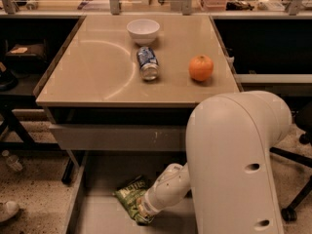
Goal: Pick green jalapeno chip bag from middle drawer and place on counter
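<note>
The green jalapeno chip bag (129,195) lies crumpled on the grey floor of the open middle drawer (97,218), near the drawer's middle. My gripper (142,209) reaches down into the drawer from the big white arm (234,165) and sits right at the bag's right lower edge, touching or overlapping it. The bag rests low in the drawer. The beige counter (92,67) with its curved arc mark is above the drawer.
On the counter stand a white bowl (143,30), a blue-and-white can (147,63) lying on its side, and an orange (201,68). A grey front panel (117,138) sits above the drawer. An office chair base (295,199) is at the right.
</note>
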`<state>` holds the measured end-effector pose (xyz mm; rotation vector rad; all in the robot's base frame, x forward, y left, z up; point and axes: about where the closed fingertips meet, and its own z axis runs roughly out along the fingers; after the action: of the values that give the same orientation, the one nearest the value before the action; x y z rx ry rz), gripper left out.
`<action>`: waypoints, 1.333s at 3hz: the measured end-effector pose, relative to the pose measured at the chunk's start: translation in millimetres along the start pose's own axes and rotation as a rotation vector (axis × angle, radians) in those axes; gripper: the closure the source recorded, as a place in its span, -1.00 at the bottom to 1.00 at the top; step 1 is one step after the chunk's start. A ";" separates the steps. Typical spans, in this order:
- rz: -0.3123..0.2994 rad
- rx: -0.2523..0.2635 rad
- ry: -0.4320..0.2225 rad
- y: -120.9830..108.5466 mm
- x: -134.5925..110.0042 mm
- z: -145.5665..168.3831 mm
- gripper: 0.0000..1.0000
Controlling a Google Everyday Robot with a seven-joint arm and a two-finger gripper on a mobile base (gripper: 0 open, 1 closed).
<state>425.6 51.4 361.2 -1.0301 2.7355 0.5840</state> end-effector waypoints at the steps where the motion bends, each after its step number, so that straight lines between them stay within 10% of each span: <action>1: -0.059 -0.028 -0.059 15.9 -5.5 -17.4 1.00; 4: -0.153 -0.111 -0.188 67.3 -21.6 -78.8 1.00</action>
<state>396.3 78.0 459.4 -1.1345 2.4613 0.7725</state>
